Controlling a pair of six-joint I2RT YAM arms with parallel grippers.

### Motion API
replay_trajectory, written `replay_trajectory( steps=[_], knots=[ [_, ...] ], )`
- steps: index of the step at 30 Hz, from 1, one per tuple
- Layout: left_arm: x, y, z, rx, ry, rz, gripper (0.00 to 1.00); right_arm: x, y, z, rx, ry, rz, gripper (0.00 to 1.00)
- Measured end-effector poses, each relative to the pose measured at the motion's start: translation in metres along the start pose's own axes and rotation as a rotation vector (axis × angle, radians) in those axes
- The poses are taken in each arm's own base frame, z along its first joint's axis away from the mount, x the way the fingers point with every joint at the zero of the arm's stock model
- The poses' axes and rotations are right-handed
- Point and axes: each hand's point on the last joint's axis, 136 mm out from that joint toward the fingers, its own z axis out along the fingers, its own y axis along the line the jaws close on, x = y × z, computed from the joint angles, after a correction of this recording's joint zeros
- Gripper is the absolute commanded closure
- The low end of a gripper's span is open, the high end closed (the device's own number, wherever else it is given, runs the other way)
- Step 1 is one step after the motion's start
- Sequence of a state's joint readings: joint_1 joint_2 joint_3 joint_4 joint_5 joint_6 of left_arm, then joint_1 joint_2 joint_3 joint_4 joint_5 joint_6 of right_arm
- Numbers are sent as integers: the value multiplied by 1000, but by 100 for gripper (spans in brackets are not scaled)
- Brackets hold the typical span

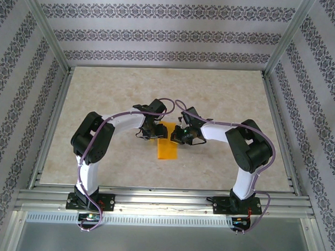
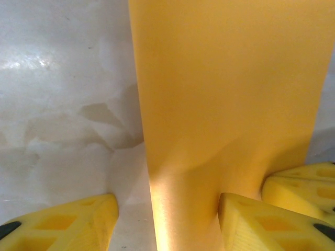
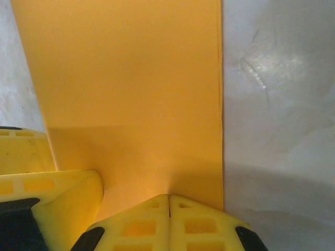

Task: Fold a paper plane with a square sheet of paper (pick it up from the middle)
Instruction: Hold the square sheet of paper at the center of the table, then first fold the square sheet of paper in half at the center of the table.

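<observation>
The square sheet of paper [image 1: 168,146] is bright orange and lies folded into a narrow strip at the table's middle. Its ends reach past the grippers on both sides. My right gripper [image 3: 169,205] is shut, and its tips press on the sheet [image 3: 131,94] partway along its length, close to the right edge. My left gripper [image 2: 167,222] is open and straddles the sheet [image 2: 225,89]. The sheet's left edge runs between its fingers [image 2: 63,225]. From above, the left gripper [image 1: 152,130] and right gripper [image 1: 182,136] face each other across the strip.
The beige marbled tabletop [image 1: 102,101] lies bare around the sheet. Metal rails [image 1: 154,202] run along the near edge, and patterned walls [image 1: 159,34] close in the back and sides. One finger of the right gripper [image 2: 306,183] sits tight beside the left gripper.
</observation>
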State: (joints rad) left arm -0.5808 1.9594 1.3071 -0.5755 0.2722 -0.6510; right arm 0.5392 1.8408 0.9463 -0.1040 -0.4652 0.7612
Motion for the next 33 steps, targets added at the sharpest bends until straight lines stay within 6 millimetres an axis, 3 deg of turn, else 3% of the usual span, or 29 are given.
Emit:
replay_trajectory(
  steps=[7,9,13,16,19,22,33],
  knots=[
    [4,1,-12,24,-44,-10,42,-2,-1,-1,-15,35,-57,100],
    [4,3,-23,39,-78,-19,48,-2,-1,-1,-15,51,-67,100],
    [0,-2,-51,143,-173,-50,69,-1,0,0,-15,65,-86,100],
    [-6,-12,-61,261,-216,-67,80,0,0,0,-15,68,-89,100],
    [-11,-27,-56,366,-208,-75,91,0,0,0,-15,68,-89,100],
    [-12,-40,-46,448,-177,-76,93,0,0,0,-15,68,-88,100],
    [2,-28,-19,436,-117,-110,93,-1,0,0,-15,68,-85,100]
  ],
)
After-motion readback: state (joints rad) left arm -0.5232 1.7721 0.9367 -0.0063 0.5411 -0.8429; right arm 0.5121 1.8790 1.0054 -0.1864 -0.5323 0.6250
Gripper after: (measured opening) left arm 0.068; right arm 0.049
